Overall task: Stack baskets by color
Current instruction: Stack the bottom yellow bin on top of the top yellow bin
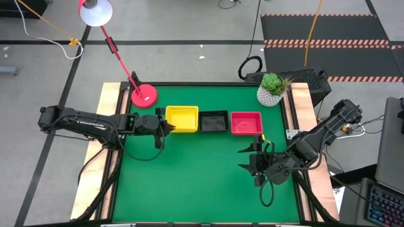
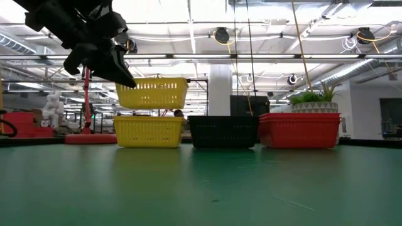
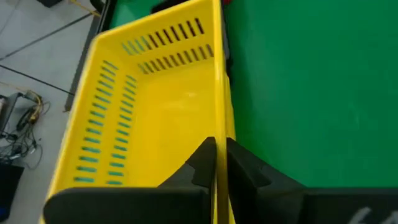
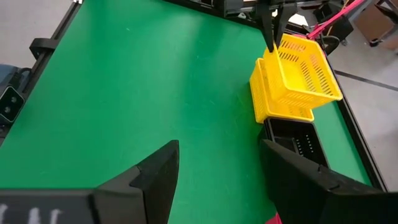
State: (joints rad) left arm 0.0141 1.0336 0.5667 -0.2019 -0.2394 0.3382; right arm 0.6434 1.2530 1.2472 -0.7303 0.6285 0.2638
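Your left gripper (image 3: 219, 163) pinched the rim of a yellow basket (image 2: 151, 92) held above the yellow stack (image 2: 148, 130), tilted and not yet seated; had it let go there, the basket could have landed crooked or slid onto the black stack (image 2: 223, 131) just beside it. The red stack (image 2: 299, 130) stood farther right, and your right gripper (image 4: 217, 168) waited partly open and empty near the table's right edge.

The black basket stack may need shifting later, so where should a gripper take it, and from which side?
Judging by its pose, pinch the long rim of the black basket stack facing the open mat, from above: yellow baskets and red baskets crowd both short ends.
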